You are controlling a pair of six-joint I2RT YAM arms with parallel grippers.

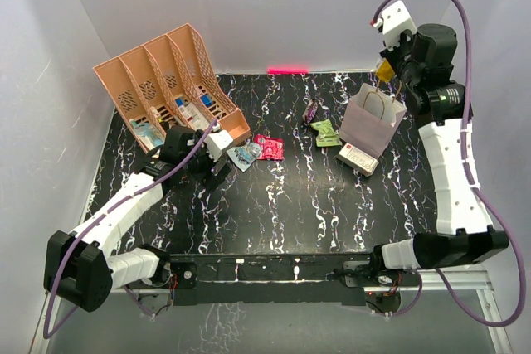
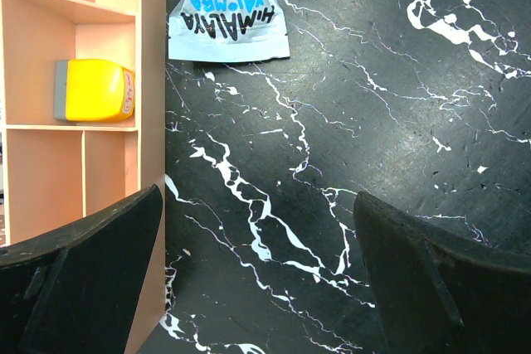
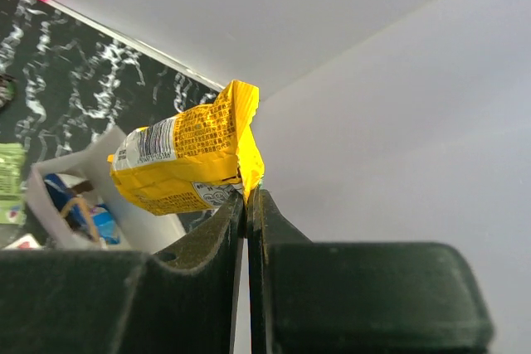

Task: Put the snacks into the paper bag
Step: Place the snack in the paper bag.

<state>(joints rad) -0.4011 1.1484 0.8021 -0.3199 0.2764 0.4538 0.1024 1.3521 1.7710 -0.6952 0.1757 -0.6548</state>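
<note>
The pale lilac paper bag [image 1: 371, 124] stands upright at the back right; a blue packet [image 3: 93, 217] lies inside it. My right gripper [image 1: 387, 68] is shut on the edge of a yellow snack packet [image 3: 187, 161] and holds it just above the bag's mouth [image 3: 62, 176]. My left gripper [image 1: 217, 173] is open and empty, low over the table beside the organiser. A pale blue packet [image 1: 245, 154] lies just ahead of it, also in the left wrist view [image 2: 226, 14]. A pink packet [image 1: 269, 147], a green packet [image 1: 325, 133] and a dark purple packet [image 1: 311, 111] lie on the table.
The peach slotted organiser [image 1: 170, 80] stands at the back left, close on the left gripper's left side [image 2: 152, 122], with a yellow item [image 2: 95, 89] in it. A white box with a red mark [image 1: 358, 158] lies against the bag's front.
</note>
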